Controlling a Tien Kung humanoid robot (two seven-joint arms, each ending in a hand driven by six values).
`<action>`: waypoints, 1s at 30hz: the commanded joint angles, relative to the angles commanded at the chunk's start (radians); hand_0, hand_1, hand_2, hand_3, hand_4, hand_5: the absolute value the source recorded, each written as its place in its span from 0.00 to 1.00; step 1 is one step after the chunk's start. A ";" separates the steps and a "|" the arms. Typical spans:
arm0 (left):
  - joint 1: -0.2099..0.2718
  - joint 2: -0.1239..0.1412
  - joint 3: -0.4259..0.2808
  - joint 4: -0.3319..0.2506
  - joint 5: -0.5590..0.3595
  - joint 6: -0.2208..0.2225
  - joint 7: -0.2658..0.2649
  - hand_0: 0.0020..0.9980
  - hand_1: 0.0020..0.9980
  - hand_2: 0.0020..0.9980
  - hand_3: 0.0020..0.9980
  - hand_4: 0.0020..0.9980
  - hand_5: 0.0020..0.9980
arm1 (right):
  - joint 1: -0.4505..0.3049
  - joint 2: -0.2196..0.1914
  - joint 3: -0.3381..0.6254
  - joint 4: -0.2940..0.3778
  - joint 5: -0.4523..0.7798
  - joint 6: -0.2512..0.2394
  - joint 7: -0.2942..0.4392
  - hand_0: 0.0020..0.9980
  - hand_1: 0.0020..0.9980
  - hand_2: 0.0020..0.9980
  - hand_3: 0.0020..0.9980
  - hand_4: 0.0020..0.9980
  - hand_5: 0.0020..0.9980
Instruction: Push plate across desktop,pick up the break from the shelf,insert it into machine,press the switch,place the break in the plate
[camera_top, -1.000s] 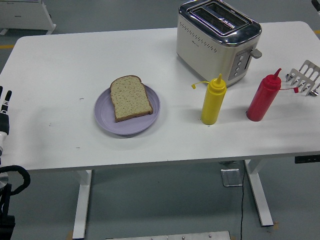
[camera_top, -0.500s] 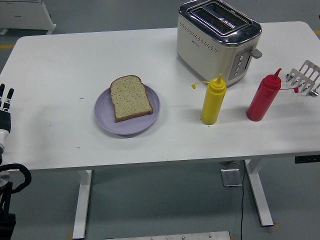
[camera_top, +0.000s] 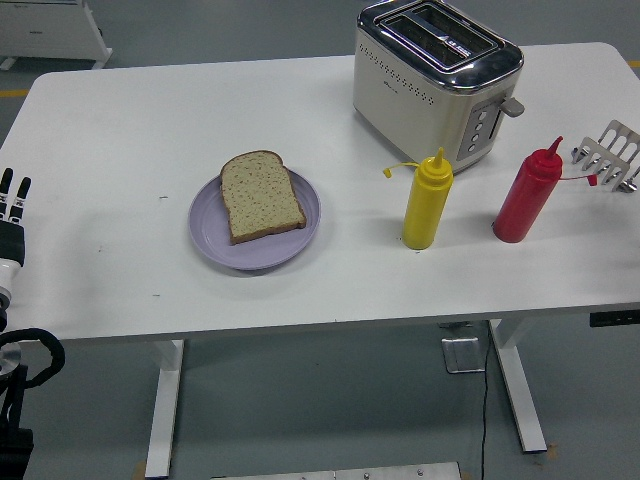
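Observation:
A slice of brown bread (camera_top: 261, 195) lies flat on a lilac plate (camera_top: 300, 240) near the middle of the white table. The silver toaster (camera_top: 434, 78) stands at the back right with both slots empty and its lever (camera_top: 513, 106) up. A metal bread rack (camera_top: 610, 155) sits at the right edge, with nothing in it that I can see. My left hand (camera_top: 12, 215) stays at the far left edge of the table, fingers straight and pointing up, holding nothing, well apart from the plate. My right hand is out of sight.
A yellow squeeze bottle (camera_top: 427, 200) and a red squeeze bottle (camera_top: 528, 192) stand upright in front of the toaster, between plate and rack. The table's near edge (camera_top: 320, 325) runs across the lower part of the picture.
My left hand has crept slightly up and to the right at the table's left edge. Bread, plate, toaster and bottles have not moved.

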 joint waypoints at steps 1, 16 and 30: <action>0.001 0.000 0.000 0.000 0.000 0.000 0.000 0.83 0.90 0.89 0.79 0.63 1.00 | -0.005 0.002 0.004 -0.001 0.000 0.001 0.000 0.83 0.79 0.77 0.77 0.38 0.51; 0.010 0.001 0.001 -0.001 0.001 -0.002 0.002 0.83 0.89 0.89 0.79 0.63 1.00 | -0.054 0.026 0.043 -0.010 -0.006 0.010 -0.003 0.83 0.79 0.77 0.77 0.38 0.51; 0.013 0.004 0.003 -0.017 0.002 -0.005 0.004 0.83 0.89 0.89 0.78 0.63 1.00 | -0.063 0.031 0.056 -0.012 0.003 0.012 -0.004 0.83 0.79 0.77 0.77 0.38 0.51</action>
